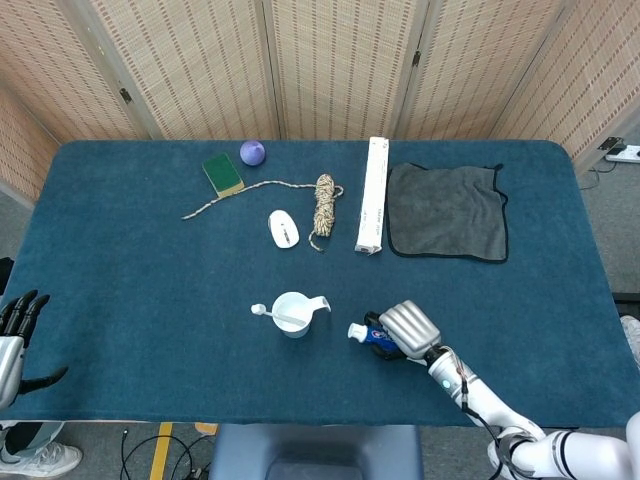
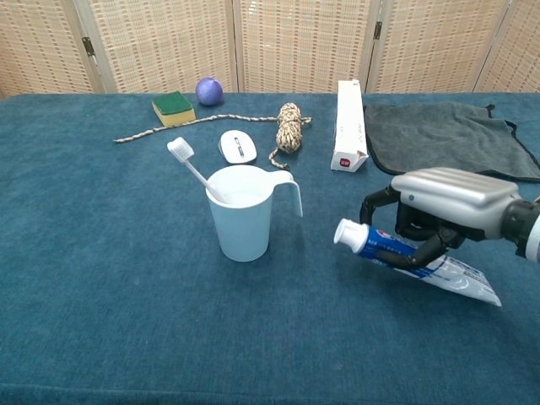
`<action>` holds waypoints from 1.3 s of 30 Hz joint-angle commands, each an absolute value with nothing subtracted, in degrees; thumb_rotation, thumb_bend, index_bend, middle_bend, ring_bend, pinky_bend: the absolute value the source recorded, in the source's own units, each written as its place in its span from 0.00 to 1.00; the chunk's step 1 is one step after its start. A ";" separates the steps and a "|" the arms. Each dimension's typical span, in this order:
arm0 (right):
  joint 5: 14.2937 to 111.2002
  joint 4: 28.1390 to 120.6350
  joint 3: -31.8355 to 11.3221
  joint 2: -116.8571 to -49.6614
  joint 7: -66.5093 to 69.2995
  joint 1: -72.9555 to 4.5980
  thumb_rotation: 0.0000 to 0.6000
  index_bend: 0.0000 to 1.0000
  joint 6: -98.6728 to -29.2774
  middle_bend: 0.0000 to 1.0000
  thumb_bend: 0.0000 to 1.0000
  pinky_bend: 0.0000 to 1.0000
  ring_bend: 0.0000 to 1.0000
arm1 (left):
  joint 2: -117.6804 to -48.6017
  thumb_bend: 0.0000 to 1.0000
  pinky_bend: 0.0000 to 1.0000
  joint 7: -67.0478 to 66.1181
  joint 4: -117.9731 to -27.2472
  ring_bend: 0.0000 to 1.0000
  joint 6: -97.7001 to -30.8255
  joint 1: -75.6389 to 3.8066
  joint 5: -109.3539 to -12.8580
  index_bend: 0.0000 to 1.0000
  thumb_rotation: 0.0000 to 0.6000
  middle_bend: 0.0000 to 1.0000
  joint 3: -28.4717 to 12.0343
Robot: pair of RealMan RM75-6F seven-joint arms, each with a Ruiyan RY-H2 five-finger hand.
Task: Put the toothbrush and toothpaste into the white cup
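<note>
Toothbrush [image 2: 191, 168] is in: it leans inside the white cup [image 2: 242, 213], bristle head poking up past the rim toward the upper left, just left of centre in the chest view. So half the job looks done, and the toothpaste is the step in hand.

Over at centre right, the right hand [image 2: 440, 211] has its fingers curled around the toothpaste [image 2: 403, 256]. The tube is tilted, white cap end raised and aimed left at the cup, crimped tail trailing low to the lower right. I'd say the cap end is off the blue table [image 2: 101, 278]; whether the tail is clear of the cloth I can't tell. From the head view the tube [image 1: 366, 333] sits just right of the cup [image 1: 292, 312], near it but apart.

The left hand [image 1: 14, 338] is way out at the lower left edge of the head view, fingers spread, holding nothing.

Next, to my eye, the tube needs lifting well above the rim, carrying left, and tipping nearer upright so it drops in beside the brush. The handle [image 2: 294, 196] faces the hand, and a bump could knock the cup over.
</note>
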State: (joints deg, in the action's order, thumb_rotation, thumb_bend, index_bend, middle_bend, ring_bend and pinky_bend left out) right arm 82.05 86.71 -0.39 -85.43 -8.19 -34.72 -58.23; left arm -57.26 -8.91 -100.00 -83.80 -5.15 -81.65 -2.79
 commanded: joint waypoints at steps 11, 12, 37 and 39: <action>89.59 82.60 -4.98 -89.62 15.89 -32.05 1.00 0.57 -71.31 0.98 0.45 1.00 1.00 | -57.03 0.12 0.38 -9.20 -100.46 0.10 -83.90 -5.14 -81.81 0.09 1.00 0.07 -2.81; 89.73 82.07 -5.07 -90.05 16.61 -32.06 1.00 0.57 -71.54 0.98 0.45 1.00 1.00 | -57.04 0.12 0.38 -9.23 -100.45 0.10 -83.89 -5.13 -81.80 0.09 1.00 0.07 -2.79; 91.97 73.55 -2.84 -90.66 25.52 -30.04 1.00 0.55 -74.28 0.96 0.43 1.00 1.00 | -57.66 0.12 0.38 -9.93 -100.64 0.10 -82.77 -5.55 -82.02 0.09 1.00 0.07 -2.34; 92.08 73.70 -2.41 -89.38 25.12 -29.39 1.00 0.47 -74.76 0.95 0.41 1.00 1.00 | -57.60 0.12 0.38 -9.92 -100.74 0.11 -82.88 -5.46 -82.02 0.09 1.00 0.07 -2.29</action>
State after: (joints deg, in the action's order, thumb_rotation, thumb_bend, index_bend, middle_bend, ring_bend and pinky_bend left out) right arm 91.90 73.63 -2.77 -90.10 25.37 -29.85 -74.38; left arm -57.61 -9.92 -100.73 -82.88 -5.46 -82.02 -2.29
